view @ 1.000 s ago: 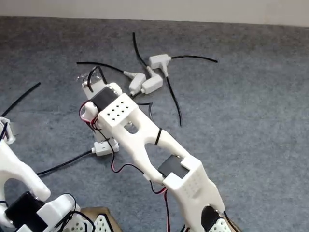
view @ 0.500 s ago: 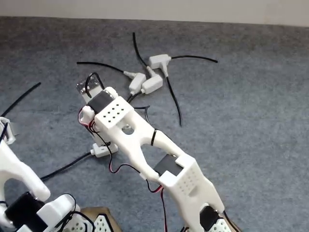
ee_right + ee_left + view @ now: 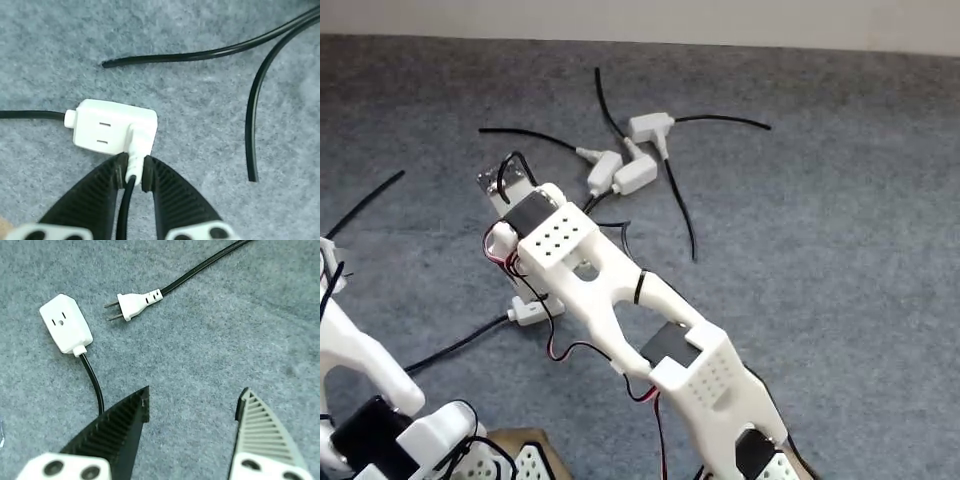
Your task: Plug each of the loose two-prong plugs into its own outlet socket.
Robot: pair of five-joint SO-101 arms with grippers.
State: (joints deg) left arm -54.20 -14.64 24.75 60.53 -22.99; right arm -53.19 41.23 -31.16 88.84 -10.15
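Right gripper (image 3: 133, 164): fingers pinched narrow on the neck of a white plug (image 3: 141, 134). The plug sits against a white outlet block (image 3: 97, 127), beside the block's free pair of slots; cannot tell whether the prongs are fully seated. Left gripper (image 3: 195, 392): jaws wide, holding nothing, above the grey carpet (image 3: 225, 330). Beyond it, a loose two-prong plug (image 3: 132, 305) lies near a second outlet socket (image 3: 65, 322), not touching.

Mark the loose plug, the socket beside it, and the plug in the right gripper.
loose plug (image 3: 134, 305), left wrist view, its white body.
outlet socket (image 3: 65, 322), left wrist view, its slotted face.
gripped plug (image 3: 141, 137), right wrist view, its white body.
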